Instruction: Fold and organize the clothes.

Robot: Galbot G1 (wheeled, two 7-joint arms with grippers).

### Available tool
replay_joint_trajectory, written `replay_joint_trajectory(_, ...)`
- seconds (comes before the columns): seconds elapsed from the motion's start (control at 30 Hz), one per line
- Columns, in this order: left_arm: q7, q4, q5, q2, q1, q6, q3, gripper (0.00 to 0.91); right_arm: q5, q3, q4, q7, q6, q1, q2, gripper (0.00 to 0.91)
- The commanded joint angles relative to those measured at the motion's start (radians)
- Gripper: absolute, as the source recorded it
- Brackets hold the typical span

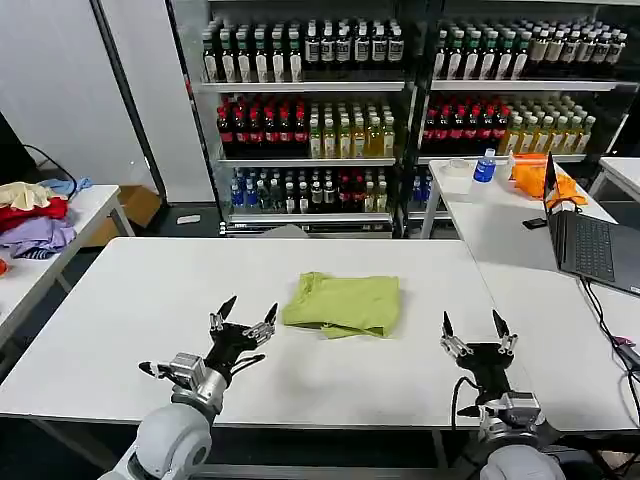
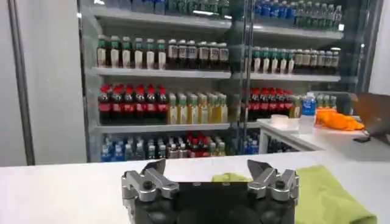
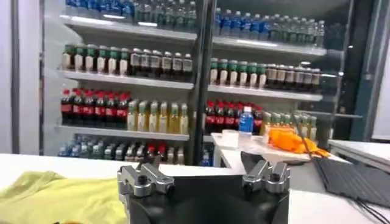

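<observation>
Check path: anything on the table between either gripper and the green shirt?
Nothing visible. The folded T-shirt lies alone mid-table. The left gripper, open, sits just off the shirt's left edge; the right gripper, open, sits off its right side, with bare tabletop between. The laptop is on the neighbouring table, clear of both paths.

Laptop (image 1: 598, 243) cut off by right edge; bottle labels unreadable.

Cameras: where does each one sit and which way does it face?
Head view: on the robot's head, looking forward and down at the white table; shows the left gripper, the right gripper and the folded T-shirt.
Left wrist view: behind the left gripper, facing the drink shelves.
Right wrist view: behind the right gripper, facing the same shelves.
Shared: both wrist views catch the T-shirt and shelves.
</observation>
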Motion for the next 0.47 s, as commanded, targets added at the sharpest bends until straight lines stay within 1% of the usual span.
replay_joint_trajectory(0.03,0.006,0.02,0.063,-0.011,0.006,0.006,0.009,0.907,0.023,-0.128,-0.108,-0.012,-0.04,0.169,-0.051,0.907)
replay_joint_trajectory(0.17,0.013,0.029,0.061,-0.014,-0.007,0.008,0.007,0.907,0.019,-0.16,-0.148,-0.011,-0.037,0.194,-0.063,0.907)
replay_joint_trajectory(0.4,0.024,0.054,0.07,-0.004,-0.042,0.008,0.035,0.907,0.025,-0.165,-0.158,-0.013,-0.035,0.202,-0.072,0.907)
replay_joint_trajectory(0.43,0.027,0.055,0.075,-0.003,-0.048,0.008,0.037,0.907,0.035,-0.162,-0.16,-0.034,-0.039,0.203,-0.076,0.907)
replay_joint_trajectory(0.47,0.027,0.056,0.075,-0.002,-0.053,0.008,0.038,0.907,0.036,-0.162,-0.161,-0.038,-0.037,0.202,-0.078,0.907)
